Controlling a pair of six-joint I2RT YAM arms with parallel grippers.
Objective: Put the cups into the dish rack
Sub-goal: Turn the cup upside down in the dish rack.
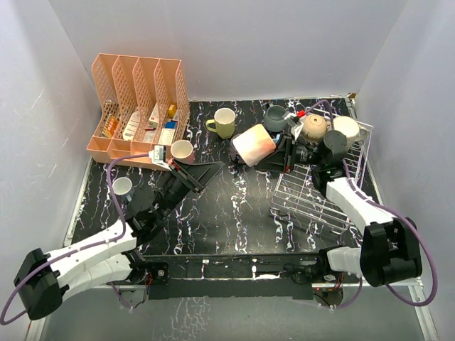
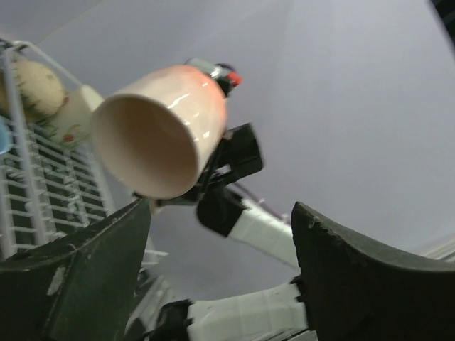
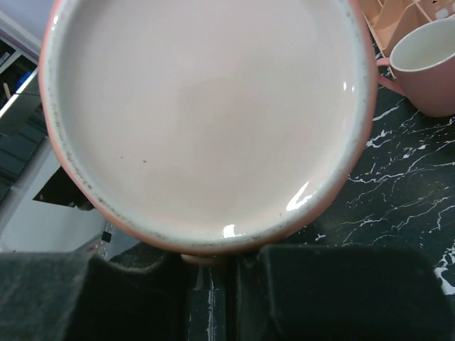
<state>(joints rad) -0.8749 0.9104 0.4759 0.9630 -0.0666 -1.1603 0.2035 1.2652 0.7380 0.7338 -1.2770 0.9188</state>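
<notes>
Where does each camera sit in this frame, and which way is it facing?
Top external: above and behind the bases, looking down on the table, the dish rack and both arms.
Left wrist: on the left gripper, jaws open, looking up and across at the pink cup, rack at its left.
Right wrist: on the right gripper, shut on that cup's handle, looking at its base; a second pink mug stands beyond.
Shared: all three views show the held pink cup.

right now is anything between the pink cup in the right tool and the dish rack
Nothing visible does. The pink cup, gripped in the right tool, hangs just left of the dish rack; loaded mugs crowd only its far end.
</notes>
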